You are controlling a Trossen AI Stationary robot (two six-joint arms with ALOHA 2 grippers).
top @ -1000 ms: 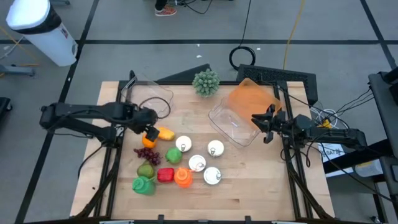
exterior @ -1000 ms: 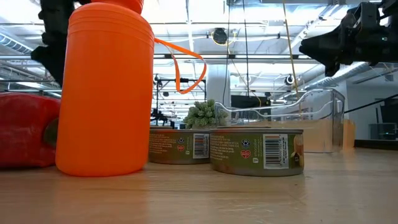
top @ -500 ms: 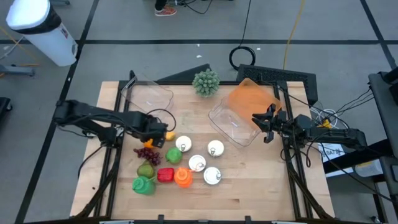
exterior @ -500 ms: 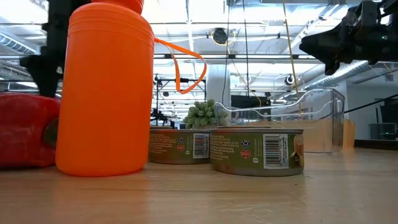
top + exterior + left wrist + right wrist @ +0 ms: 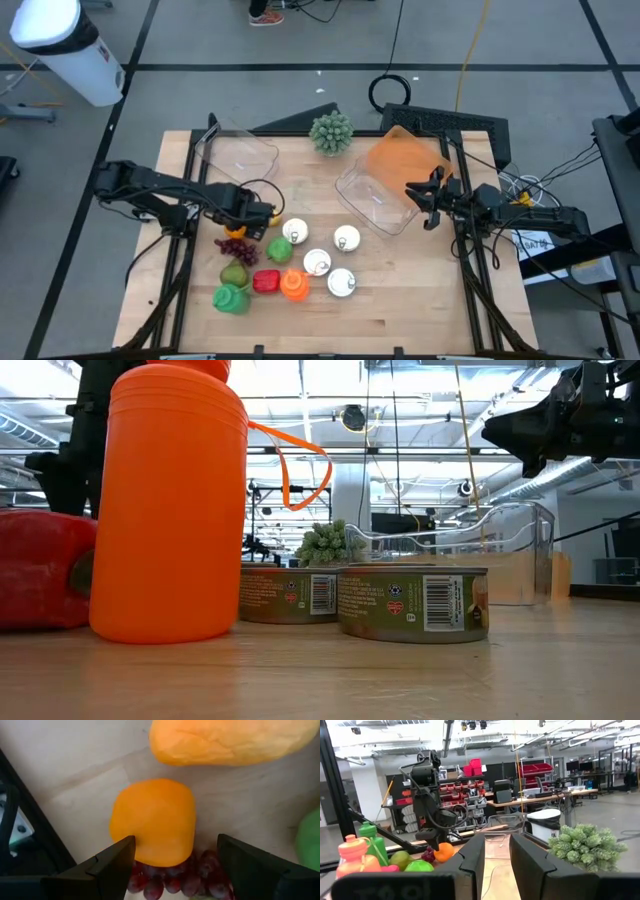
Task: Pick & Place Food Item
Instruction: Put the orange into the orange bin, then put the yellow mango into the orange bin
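Orange fruit (image 5: 152,822) sits on the table just left of the cans, and the left gripper (image 5: 175,862) hangs wide open astride it, nothing gripped, lined up to pinch; the right gripper (image 5: 428,200) waits nearly closed beside the clear bin (image 5: 375,200).

Four tins (image 5: 317,263), two clear bins (image 5: 378,198), two bottles (image 5: 294,286), one orange (image 5: 153,821), one grape bunch (image 5: 237,245).

From overhead the left tool (image 5: 252,215) covers the orange (image 5: 152,822), while in the low view's left the orange bottle (image 5: 168,500) hides it and cuts off the red pepper (image 5: 40,570).
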